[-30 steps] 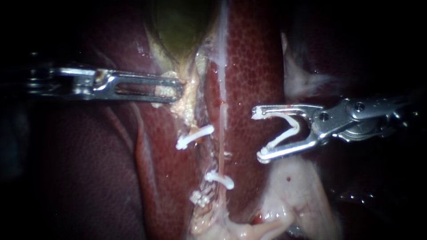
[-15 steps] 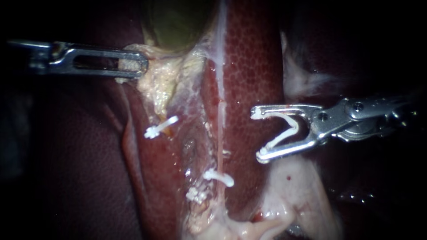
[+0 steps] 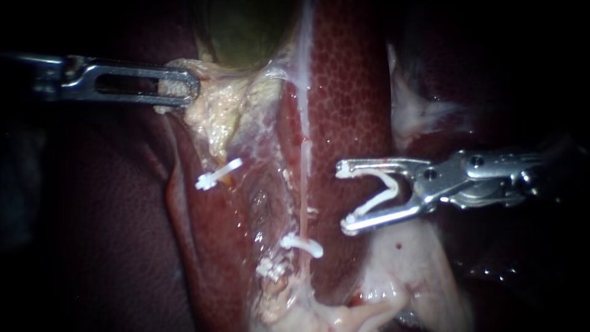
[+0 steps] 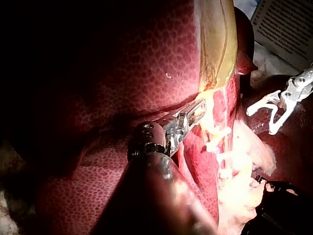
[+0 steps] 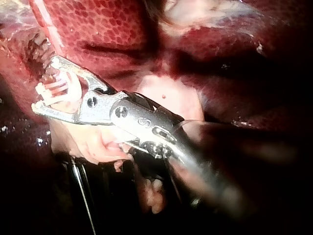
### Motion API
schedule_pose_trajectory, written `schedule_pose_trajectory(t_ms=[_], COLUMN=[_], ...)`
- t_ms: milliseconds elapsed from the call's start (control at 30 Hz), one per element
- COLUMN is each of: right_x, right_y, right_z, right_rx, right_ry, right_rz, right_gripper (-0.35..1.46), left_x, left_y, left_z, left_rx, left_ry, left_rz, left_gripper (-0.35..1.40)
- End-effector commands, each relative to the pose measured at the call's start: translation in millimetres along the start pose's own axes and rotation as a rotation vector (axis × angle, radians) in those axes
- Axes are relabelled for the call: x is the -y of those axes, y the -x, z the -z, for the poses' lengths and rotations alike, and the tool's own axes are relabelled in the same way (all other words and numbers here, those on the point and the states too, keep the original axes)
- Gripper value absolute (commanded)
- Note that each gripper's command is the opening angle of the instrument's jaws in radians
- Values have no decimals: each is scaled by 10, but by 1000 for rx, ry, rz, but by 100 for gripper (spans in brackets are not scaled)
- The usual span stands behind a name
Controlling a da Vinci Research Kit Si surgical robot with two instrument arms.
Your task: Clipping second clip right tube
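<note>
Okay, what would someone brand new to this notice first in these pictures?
Probably the right instrument, poised over the liver with an open white clip loaded at its tip, just short of the thin tube. Then the left instrument, clamped on pale tissue under the green gallbladder, with an upper clip and a lower clip already fastened nearby.

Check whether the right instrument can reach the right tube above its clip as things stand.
Probably yes. The right instrument, holding an open clip, faces the right tube across bare liver; nothing lies between. The left instrument holds tissue aside.
</note>
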Motion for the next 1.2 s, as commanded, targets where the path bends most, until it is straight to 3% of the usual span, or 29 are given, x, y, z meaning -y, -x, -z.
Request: schedule_pose_trajectory(t_ms=[33,200,400,633,1200], right_x=[-3,-17,-32,-42,-40], right_y=[8,47,74,84,97], right_z=[-4,-26,-46,-57,-93], right_rx=[7,27,54,63,72], right_ry=[-3,-19,-4,11,28], right_rz=[-7,-49,-83,-102,-153], right_gripper=[60,60,59,58,57], left_x=[0,0,1,3,4], left_y=[0,-1,-3,-4,-6], left_z=[0,0,-1,-1,-3], left_rx=[0,0,1,2,5], left_ry=[1,1,3,4,9], left_rz=[0,-1,-1,-1,-2], left_gripper=[-35,-35,-35,-35,-35])
